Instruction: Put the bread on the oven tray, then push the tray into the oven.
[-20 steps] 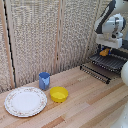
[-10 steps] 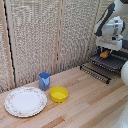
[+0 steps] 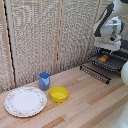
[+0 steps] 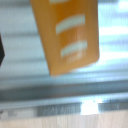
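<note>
Over the pan at the exterior view's right, the clamp hovers just above the bread, which lies on the bars. Its jaws are spread. A careless push could roll the bread off the bars.

The orange-brown bread is seen lying on the dark ribbed pan at the exterior view's right edge, mid-height.

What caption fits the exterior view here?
Tool hovering above the bread on the oven pan; plate, cup and bowl sit apart.
</note>
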